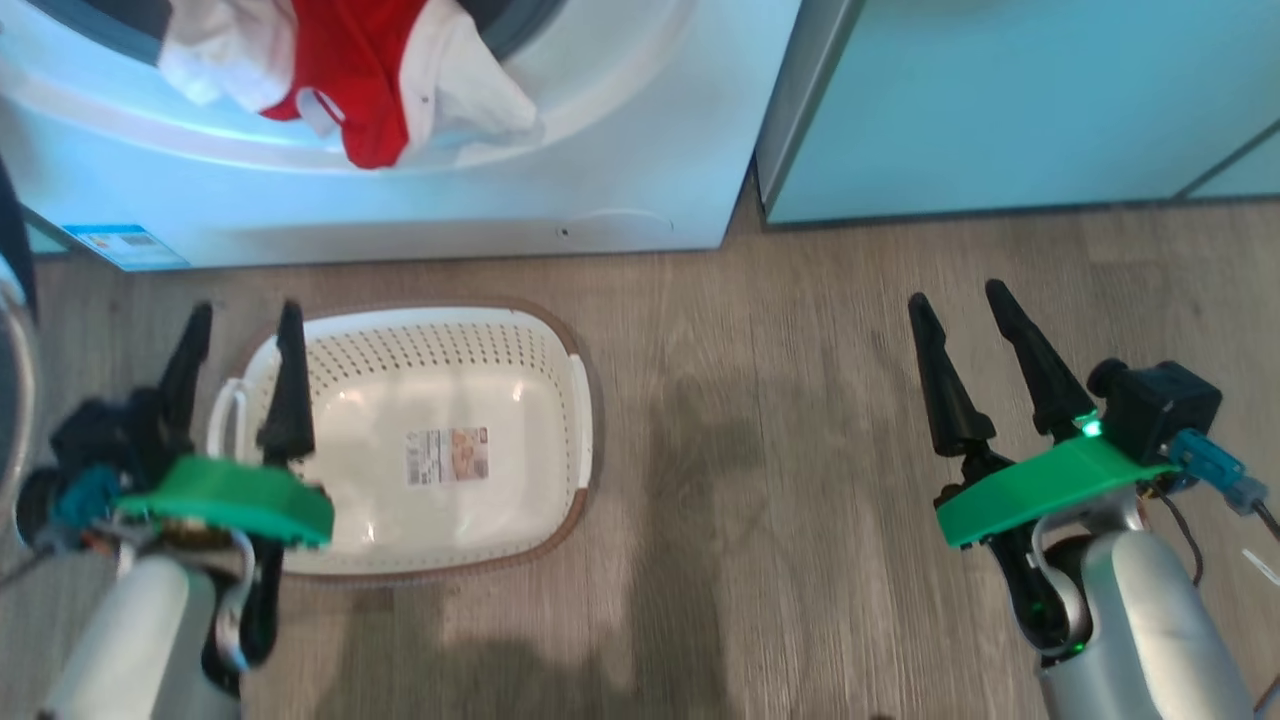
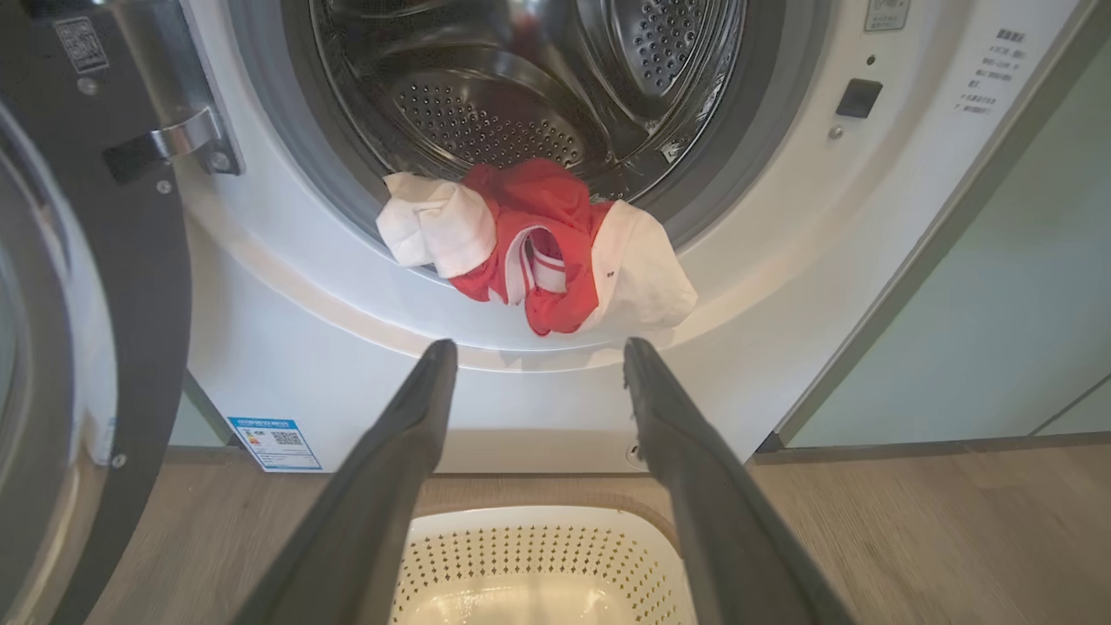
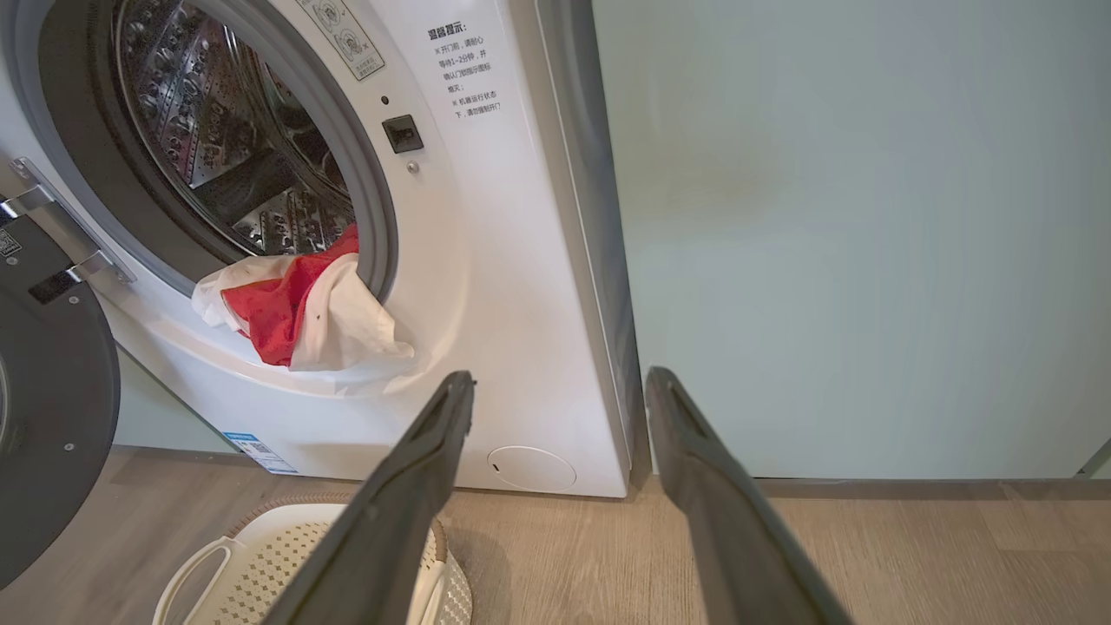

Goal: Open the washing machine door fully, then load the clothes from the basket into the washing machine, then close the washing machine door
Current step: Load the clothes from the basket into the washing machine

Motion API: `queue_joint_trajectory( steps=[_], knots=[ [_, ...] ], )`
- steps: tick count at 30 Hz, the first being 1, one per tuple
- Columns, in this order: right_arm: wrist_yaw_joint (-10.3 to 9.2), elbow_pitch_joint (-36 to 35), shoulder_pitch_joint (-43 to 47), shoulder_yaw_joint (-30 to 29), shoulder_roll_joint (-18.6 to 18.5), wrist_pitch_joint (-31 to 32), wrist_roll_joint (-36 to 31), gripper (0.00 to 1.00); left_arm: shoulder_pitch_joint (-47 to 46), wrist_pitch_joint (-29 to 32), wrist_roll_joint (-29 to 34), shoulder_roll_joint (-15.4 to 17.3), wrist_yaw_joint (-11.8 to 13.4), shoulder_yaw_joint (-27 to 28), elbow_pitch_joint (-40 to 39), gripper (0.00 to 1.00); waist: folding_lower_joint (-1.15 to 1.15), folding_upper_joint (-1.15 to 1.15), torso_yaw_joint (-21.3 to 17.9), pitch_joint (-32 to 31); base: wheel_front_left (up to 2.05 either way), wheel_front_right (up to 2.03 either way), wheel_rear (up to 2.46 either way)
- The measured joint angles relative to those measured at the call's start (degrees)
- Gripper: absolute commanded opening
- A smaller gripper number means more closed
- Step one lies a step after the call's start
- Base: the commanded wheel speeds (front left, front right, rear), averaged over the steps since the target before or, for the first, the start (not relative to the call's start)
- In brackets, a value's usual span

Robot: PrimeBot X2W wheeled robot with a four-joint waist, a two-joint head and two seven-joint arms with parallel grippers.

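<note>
The clothes [image 2: 538,243] are lying across the lower lip of the washer [image 2: 304,365] opening, half inside the drum [image 2: 521,95] and half hanging down over the white front. The bundle is spreading sideways along the lip, red in the middle and white at both ends. The basket [image 1: 585,420] is sitting empty on the floor [image 1: 750,450], just in front of the washer. The door [image 2: 130,347] is standing swung out on the left.

The left claw [image 1: 246,310] is the nearer one. It is hovering low over the basket's left end, and in its wrist view the clothes are sitting straight ahead and above, centred over the gap between the fingers. The right claw [image 1: 955,295] is hanging well to the right over bare floor, aiming at the seam between the washer and the cabinet [image 1: 1000,100], with the clothes up and to its left.

Both claws are released, fingers spread and gripping nothing. Both forearms are reaching forward at a low height, fingers pointing toward the washer.

The loading is looking nearly done, but the overhang is probably going to catch in the door. The coming move is likely calling for the left arm to rise and push forward, across the bundle's long axis, into the drum.
</note>
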Motion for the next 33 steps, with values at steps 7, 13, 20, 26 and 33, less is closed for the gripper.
queue_joint_trajectory(
  steps=[7,13,20,26,33],
  knots=[
    [0.0,-0.68,-2.94,1.81,0.0,-1.33,1.21,1.0,-11.62,3.44,-1.03,0.2,-2.79,0.05,6.2,1.0,0.01,0.0,-2.03,5.68,0.0,0.0,0.0],
    [0.0,0.26,-6.11,4.97,-0.01,-3.94,3.28,1.0,-22.12,6.66,-2.26,3.03,-5.35,1.07,12.79,1.0,0.02,0.0,-5.42,11.05,0.0,0.0,0.0],
    [0.0,3.5,-8.8,8.86,-0.02,-6.81,6.8,1.0,-34.23,11.69,-2.53,6.9,-7.54,2.04,17.93,1.0,0.02,0.0,-10.49,15.36,0.0,0.0,0.0],
    [0.0,6.05,-11.59,12.13,-0.03,-8.15,9.81,1.0,-40.34,21.15,-2.6,12.36,-7.65,2.09,25.15,1.0,0.01,0.0,-14.25,18.37,0.0,0.0,0.0],
    [0.0,6.76,-12.84,13.7,-0.02,-8.39,12.49,1.0,-46.08,34.07,-2.61,16.03,-7.49,1.58,28.24,1.0,0.0,0.0,-16.23,20.13,0.0,0.0,0.0]
  ],
)
